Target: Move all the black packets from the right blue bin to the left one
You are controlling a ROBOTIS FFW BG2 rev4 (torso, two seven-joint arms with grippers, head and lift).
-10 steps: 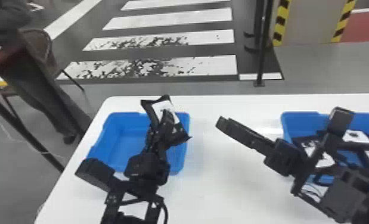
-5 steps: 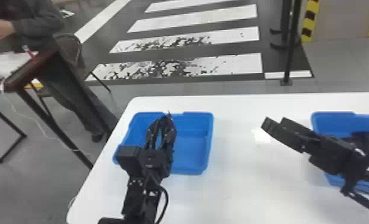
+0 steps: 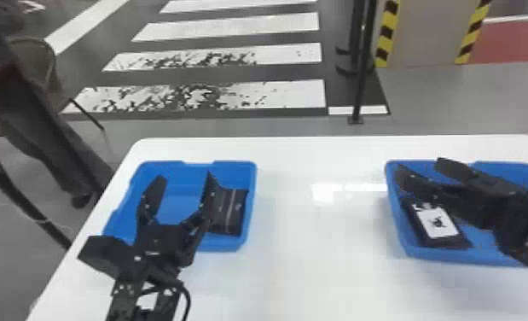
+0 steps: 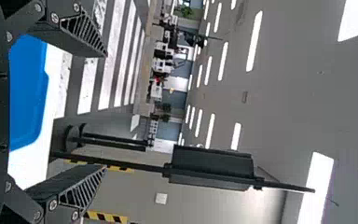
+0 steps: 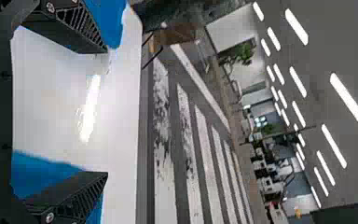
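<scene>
Left hand [image 3: 184,176] spread, empty, above the left bin [image 3: 160,164]

A black packet [image 3: 228,211] lies in the left bin, its destination, likely why that hand carries nothing. A labelled packet [image 3: 437,222] lies in the right bin [image 3: 463,256]; the right hand [image 3: 419,166] has parted fingers near it, presumably for gripping.

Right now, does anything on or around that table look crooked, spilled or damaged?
Yes: beyond the table, the two nearest white floor stripes look damaged, blotched with black as if worn. In the right blue bin, a black packet lies askew, which seems harmless. I see nothing spilled.
</scene>
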